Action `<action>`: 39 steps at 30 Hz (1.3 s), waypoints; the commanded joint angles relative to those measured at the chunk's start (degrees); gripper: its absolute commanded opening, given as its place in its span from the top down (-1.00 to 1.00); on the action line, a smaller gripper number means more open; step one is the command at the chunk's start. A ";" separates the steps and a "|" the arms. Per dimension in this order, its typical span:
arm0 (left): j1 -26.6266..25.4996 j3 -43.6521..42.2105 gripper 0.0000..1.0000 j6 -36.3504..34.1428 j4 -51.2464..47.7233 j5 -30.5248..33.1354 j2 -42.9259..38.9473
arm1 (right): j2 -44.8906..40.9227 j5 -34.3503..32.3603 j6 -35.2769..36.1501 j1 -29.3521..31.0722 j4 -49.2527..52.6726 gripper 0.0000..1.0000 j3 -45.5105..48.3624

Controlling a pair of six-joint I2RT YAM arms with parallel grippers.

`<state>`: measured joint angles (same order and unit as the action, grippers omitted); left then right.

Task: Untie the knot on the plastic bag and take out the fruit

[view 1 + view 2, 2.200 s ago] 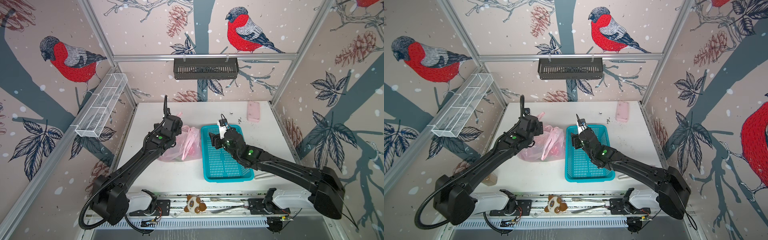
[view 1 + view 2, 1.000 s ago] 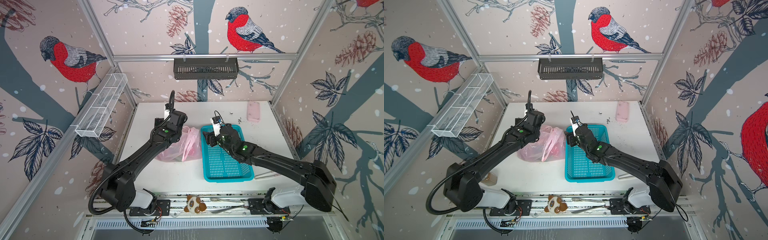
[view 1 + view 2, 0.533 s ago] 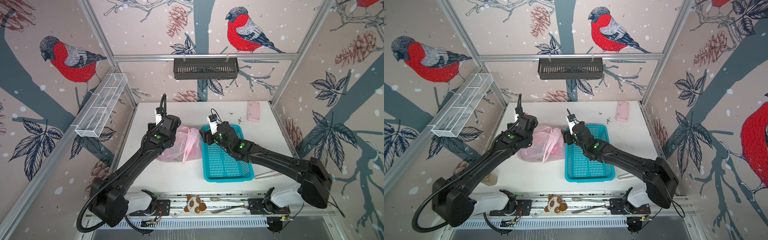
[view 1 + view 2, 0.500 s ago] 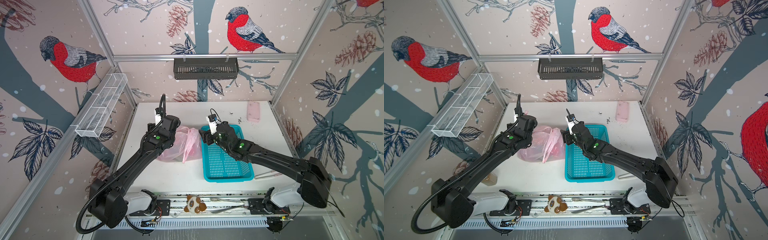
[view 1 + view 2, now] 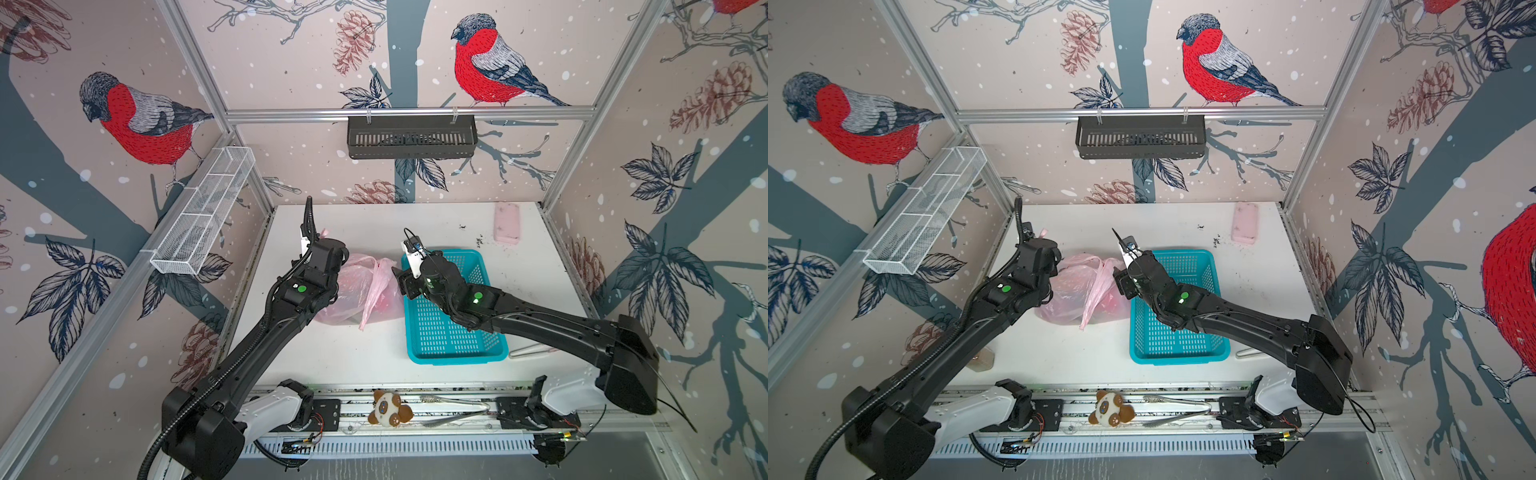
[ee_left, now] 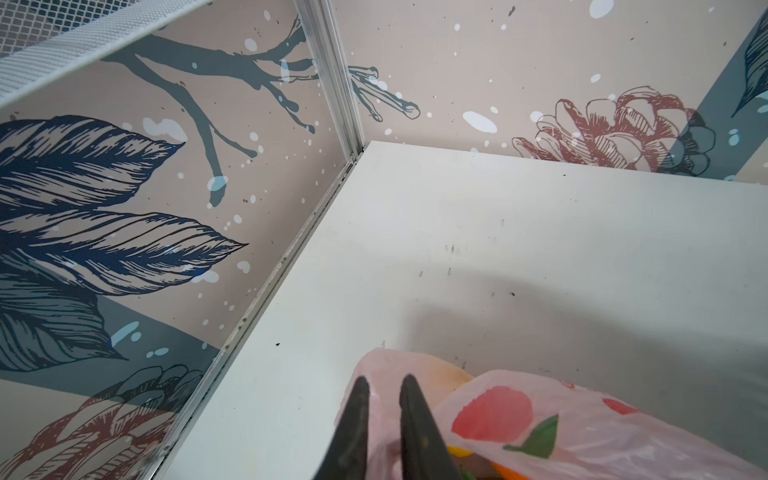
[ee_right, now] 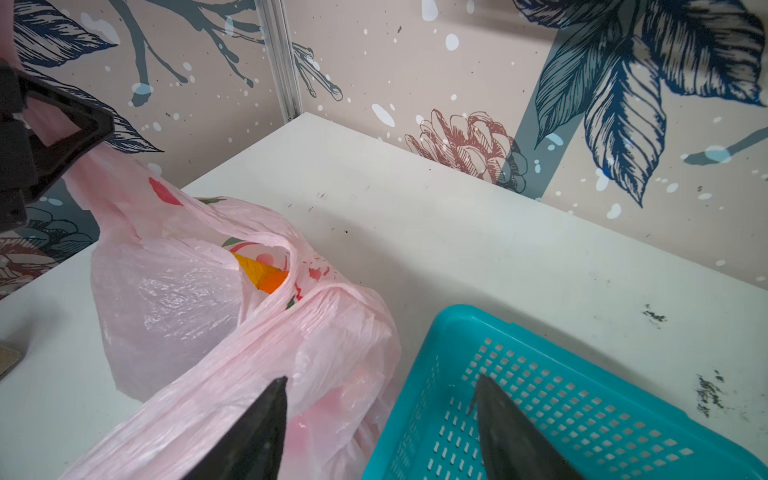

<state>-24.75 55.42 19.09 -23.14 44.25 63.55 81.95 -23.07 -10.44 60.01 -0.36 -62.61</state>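
One bag [image 7: 174, 299] lies on the surface [image 7: 415, 208] beside one basket [image 7: 457, 309]. The left end effector [image 6: 384, 380] is closing on the bag. The right end effector [image 7: 382, 379] hangs apart over the bag's edge. One yellow fruit [image 7: 245, 261] and one orange fruit [image 7: 274, 283] show inside.

Both top views look steeply down from high at the front over the whole table [image 5: 457, 232], facing the back wall [image 5: 299, 158] (nearly one picture twice). Each wrist camera sits low and close, facing the table's far left corner; both catch the plastic bag [image 6: 582, 419].
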 commanded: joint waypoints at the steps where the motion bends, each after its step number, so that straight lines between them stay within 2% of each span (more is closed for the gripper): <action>1: 0.28 -0.30 0.74 0.07 2.05 -3.22 -1.73 | -1.39 -8.92 1.99 2.64 2.72 -0.43 0.44; 4: 0.58 0.01 0.78 -0.45 2.39 -5.67 -3.20 | -2.13 -13.86 2.83 5.57 4.85 -0.52 1.11; 7: 0.63 0.37 0.81 -0.81 2.37 -7.64 -4.28 | -2.01 -18.49 3.58 8.35 5.57 -0.71 2.59; 11: 0.63 0.30 0.85 -0.59 2.47 -10.19 -5.82 | -0.92 -20.96 0.36 10.07 9.16 -0.88 2.69; 17: 0.75 -0.03 0.90 0.24 2.61 -13.34 -8.80 | -1.21 -16.84 -10.04 11.18 10.92 -0.94 0.76; 20: 0.79 0.06 0.99 0.50 2.74 -14.31 -10.05 | -0.22 -13.90 -15.75 11.14 13.91 -0.95 -4.14; 24: 0.93 -0.22 1.00 1.09 3.28 -16.00 -10.72 | 3.32 -11.90 -19.88 10.45 19.40 -0.94 -12.51; 27: 0.93 -0.96 1.00 1.68 3.67 -17.17 -10.90 | 6.24 -10.47 -20.61 9.51 21.97 -0.94 -17.54; 33: 0.93 -3.17 1.00 2.85 4.47 -18.84 -13.02 | 10.48 -2.41 -19.50 5.69 21.73 -0.93 -22.85; 39: 0.97 -4.65 1.00 3.84 5.11 -19.84 -15.93 | 16.41 0.09 -16.98 3.62 25.46 -0.90 -27.53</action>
<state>-23.86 51.11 21.93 -20.84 25.17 48.49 96.86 -25.34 -29.04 64.05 22.50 -88.88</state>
